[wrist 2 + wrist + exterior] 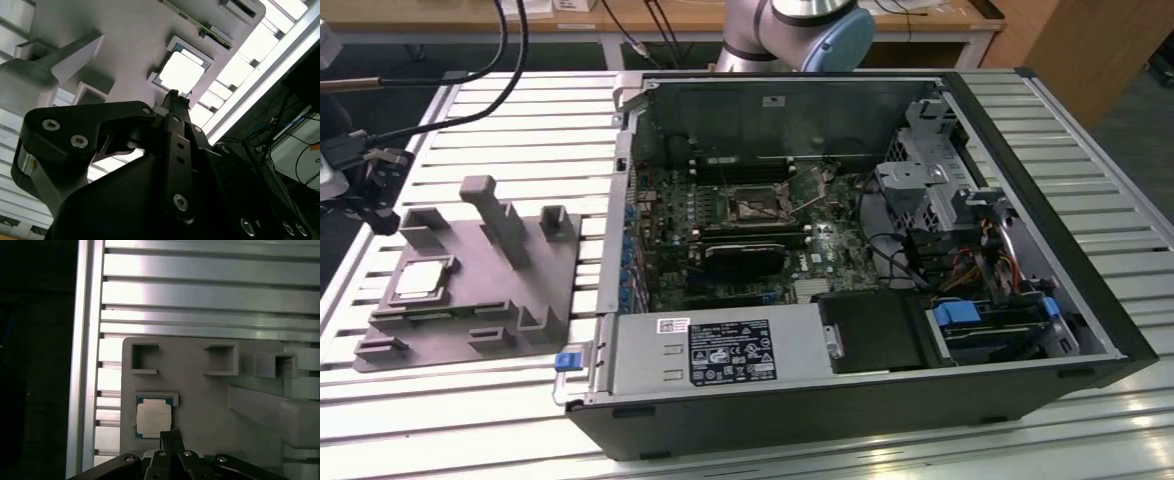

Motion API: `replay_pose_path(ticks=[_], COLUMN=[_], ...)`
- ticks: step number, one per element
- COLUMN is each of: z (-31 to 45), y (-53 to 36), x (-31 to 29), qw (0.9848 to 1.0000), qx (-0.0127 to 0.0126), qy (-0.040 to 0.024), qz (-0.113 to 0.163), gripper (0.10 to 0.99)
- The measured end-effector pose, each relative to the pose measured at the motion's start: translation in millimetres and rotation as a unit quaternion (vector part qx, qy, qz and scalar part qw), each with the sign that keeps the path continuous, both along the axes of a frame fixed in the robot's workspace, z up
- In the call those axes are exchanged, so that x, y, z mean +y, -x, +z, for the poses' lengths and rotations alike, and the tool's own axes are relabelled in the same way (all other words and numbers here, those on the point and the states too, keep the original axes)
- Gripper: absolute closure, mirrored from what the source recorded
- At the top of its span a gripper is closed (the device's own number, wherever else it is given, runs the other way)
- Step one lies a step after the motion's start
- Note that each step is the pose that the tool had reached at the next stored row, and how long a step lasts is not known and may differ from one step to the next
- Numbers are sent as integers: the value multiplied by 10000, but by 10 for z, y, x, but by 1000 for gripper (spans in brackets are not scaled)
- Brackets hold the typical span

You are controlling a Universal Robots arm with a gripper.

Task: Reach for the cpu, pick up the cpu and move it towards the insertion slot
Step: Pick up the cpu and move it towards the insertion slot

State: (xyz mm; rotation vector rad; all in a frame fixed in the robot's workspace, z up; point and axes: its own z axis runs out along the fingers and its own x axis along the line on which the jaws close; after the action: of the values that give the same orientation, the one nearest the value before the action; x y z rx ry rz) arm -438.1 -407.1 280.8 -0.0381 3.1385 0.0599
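The cpu (153, 418) lies flat in a square recess of the grey moulded tray (200, 390), near the edge of the worktop (454, 410) at the exterior view's left. The end effector (170, 434) hangs over the tray, fingers together and empty. In the first wrist view its tips sit just short of the chip's edge. The exterior view adds the insertion slot (758, 208), well apart inside the open computer case (854, 420).

Bright overhead light; glare washes out cpu (181, 72).

Grey tray (487, 295) w/ pegs sits on slatted table (1074, 110), just beside open PC case (854, 410).
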Motion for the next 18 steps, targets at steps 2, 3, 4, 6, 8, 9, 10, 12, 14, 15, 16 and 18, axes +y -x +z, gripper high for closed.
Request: replay_pose_path(ticks=[2, 3, 4, 6, 8, 9, 10, 12, 14, 15, 16, 18], z=[-30, -44, -58, -88, -118, -132, -147, -177, -207, -222, -236, -271], y=[13, 19, 25, 38, 52, 61, 69, 84, 96, 99, 100, 102], x=[-6, -8, -11, -19, -21, -22, -23, -23, -24, -24, -24, -25], qw=[10000, 10000, 10000, 10000, 10000, 10000, 10000, 10000, 10000, 10000, 10000, 10000], qx=[-5, -9, -12, -19, -25, -28, -34, -46, -61, -66, -70, -75], qy=[0, 0, 0, 0, 0, 0, 0, 0, 0, 0, 0, 0], qz=[5, 8, 9, 14, 17, 19, 21, 25, 28, 29, 30, 32], gripper=[980, 980, 980, 980, 980, 980, 980, 980, 980, 980, 980, 980])
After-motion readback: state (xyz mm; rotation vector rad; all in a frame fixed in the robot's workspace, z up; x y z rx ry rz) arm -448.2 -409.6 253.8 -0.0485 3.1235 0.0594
